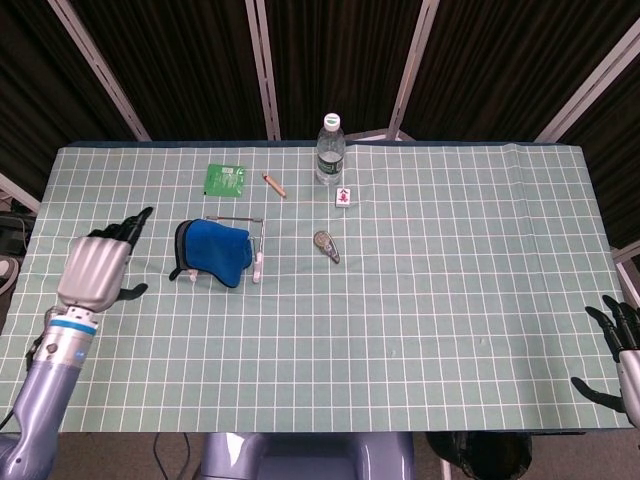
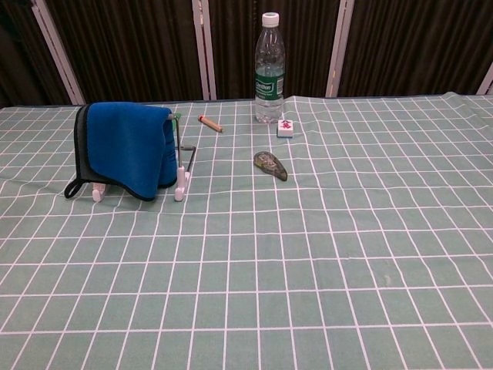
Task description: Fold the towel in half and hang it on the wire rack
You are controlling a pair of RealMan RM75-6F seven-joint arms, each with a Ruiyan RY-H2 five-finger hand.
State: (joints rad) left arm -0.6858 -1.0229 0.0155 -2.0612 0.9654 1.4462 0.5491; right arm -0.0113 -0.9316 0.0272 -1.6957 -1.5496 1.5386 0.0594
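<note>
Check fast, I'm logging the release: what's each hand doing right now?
Left hand: open, holding nothing, apart from the towel.
Right hand: open, fingers spread, holding nothing.

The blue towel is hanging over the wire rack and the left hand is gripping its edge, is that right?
Not quite. The blue towel does hang over the wire rack, but the left hand is not gripping it. The head view shows that hand apart from the towel, off to the left, holding nothing, with fingers spread.
</note>
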